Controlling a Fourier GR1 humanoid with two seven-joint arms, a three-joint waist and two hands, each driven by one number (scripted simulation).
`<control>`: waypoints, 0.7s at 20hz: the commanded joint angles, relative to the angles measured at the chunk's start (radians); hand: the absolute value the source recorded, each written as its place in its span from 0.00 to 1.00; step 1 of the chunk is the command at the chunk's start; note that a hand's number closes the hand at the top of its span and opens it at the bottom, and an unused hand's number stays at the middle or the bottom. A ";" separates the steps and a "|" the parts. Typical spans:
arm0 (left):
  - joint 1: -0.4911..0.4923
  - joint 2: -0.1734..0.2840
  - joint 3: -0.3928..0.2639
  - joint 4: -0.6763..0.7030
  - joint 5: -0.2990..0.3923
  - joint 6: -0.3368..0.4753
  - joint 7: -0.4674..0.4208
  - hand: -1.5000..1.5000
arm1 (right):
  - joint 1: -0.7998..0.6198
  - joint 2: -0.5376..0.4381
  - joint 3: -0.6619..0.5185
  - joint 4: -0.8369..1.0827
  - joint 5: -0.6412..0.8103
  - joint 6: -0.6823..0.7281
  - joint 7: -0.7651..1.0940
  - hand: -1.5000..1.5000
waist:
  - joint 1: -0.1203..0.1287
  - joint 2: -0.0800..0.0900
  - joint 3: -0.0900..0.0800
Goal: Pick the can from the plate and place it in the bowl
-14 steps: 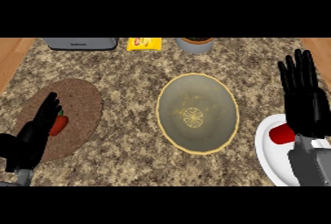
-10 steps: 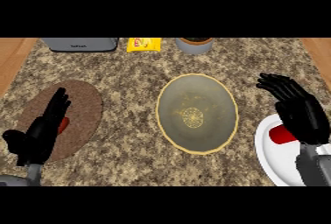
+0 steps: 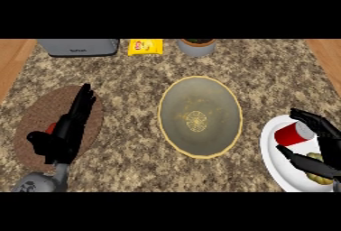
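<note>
The red can with a silver end lies on its side on the white plate at the right edge. My right hand reaches in from the right. Its fingers curve over the can's far side and its thumb stretches below it with a gap, so the hand is open around the can. The bowl, grey inside with a yellow rim, stands at the counter's middle, left of the plate. My left hand rests open over a brown round mat.
An olive-coloured item lies on the plate under my right thumb. A small red thing shows beside my left hand on the mat. Along the back stand a grey toaster, a yellow packet and a grey pot.
My right hand has dropped from upright beside the plate down to the can, with fingers and thumb now on either side of it. My left hand shifted slightly over the mat.
</note>
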 commanded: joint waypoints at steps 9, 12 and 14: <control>-0.082 -0.129 -0.020 0.105 -0.084 0.009 0.004 0.50 | 0.153 -0.137 -0.208 -0.240 0.021 -0.043 0.074 0.00 | 0.014 0.001 -0.002; -0.024 -0.085 0.010 0.038 -0.071 -0.013 0.020 0.50 | 0.201 -0.229 -0.260 -0.359 -0.021 0.004 0.253 0.00 | 0.018 -0.002 -0.003; -0.073 -0.091 0.010 -0.008 -0.091 0.002 0.097 0.50 | 0.198 -0.235 -0.271 -0.336 -0.026 0.049 0.285 0.00 | 0.021 -0.002 -0.002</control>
